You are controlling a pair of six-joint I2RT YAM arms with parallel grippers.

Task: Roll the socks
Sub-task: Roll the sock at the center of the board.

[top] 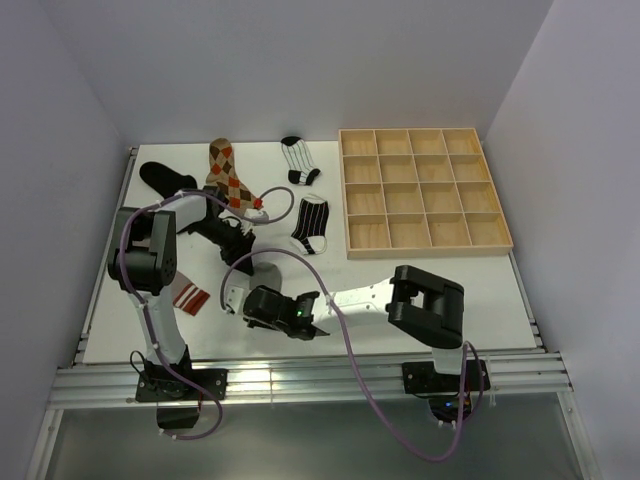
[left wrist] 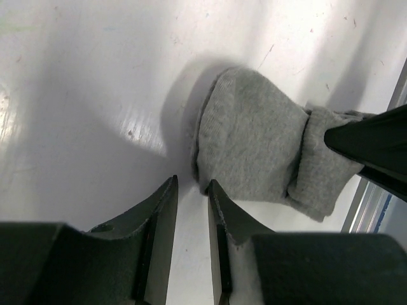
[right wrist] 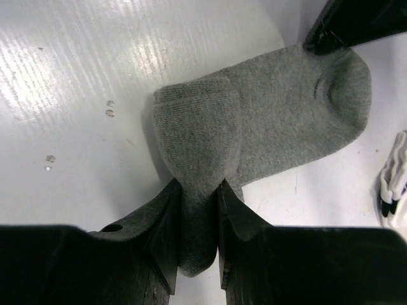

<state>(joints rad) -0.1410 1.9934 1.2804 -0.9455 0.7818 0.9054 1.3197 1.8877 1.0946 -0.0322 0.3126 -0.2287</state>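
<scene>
The right gripper (right wrist: 198,188) pinches a fold of the grey sock (right wrist: 286,121) between its jaws. That end is bunched up into the grip, while the other end lies flat on the white table (right wrist: 76,95). The left gripper (left wrist: 192,184) stands narrowly parted with nothing between its jaws, one fingertip at the sock's far edge; whether it touches or sits just beside, I cannot tell.

By my reading the roll has only begun: one end is gathered and the rest lies unrolled. The next move calls for the right gripper to carry the fold over the flat part while the left pins the far end so the fabric does not slide.

From above, the grey sock is mostly hidden between the two grippers. The argyle sock (top: 228,172), the striped socks (top: 311,222) and the wooden tray (top: 430,250) lie well apart from it. A black-and-white sock (right wrist: 393,184) is cut off at the right wrist view's edge
</scene>
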